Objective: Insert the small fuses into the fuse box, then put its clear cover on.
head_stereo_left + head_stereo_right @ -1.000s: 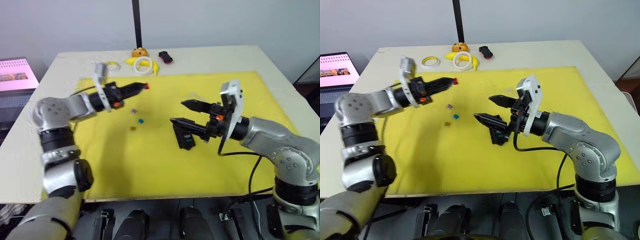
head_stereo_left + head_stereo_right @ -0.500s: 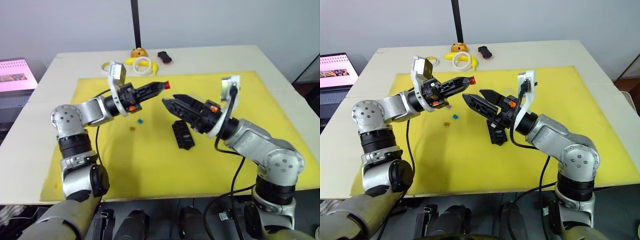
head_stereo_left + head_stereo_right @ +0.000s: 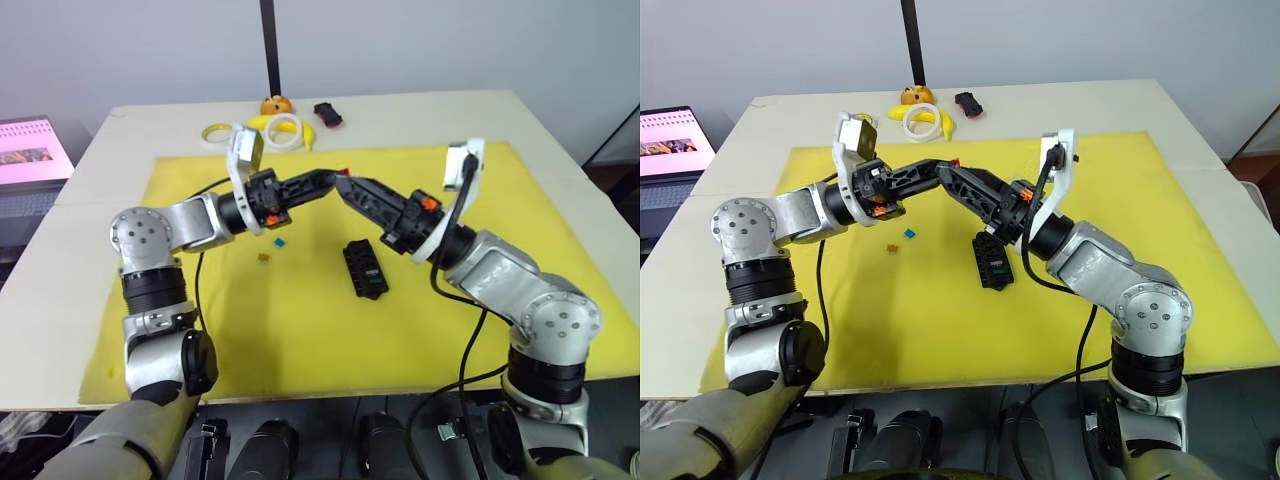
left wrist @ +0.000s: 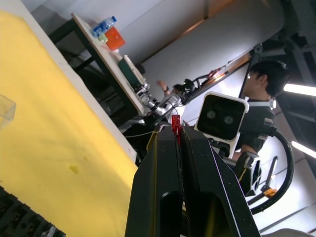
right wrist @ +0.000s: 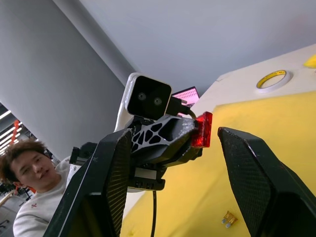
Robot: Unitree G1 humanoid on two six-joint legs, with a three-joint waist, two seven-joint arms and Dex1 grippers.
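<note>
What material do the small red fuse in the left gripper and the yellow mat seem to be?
The small red fuse looks like translucent glossy plastic: it glows where light passes. The yellow mat seems soft matte foam or felt, without any shine.

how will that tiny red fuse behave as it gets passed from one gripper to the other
Probably stiff and very light: the red fuse sticks out rigidly from the left gripper. Being so small against the right gripper's open fingers, it could easily slip or twist during transfer.

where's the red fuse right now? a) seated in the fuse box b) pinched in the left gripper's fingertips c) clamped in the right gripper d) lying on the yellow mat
b: the red fuse sits pinched at the left gripper tip, while the right gripper is open around it, not closed on it.
</note>
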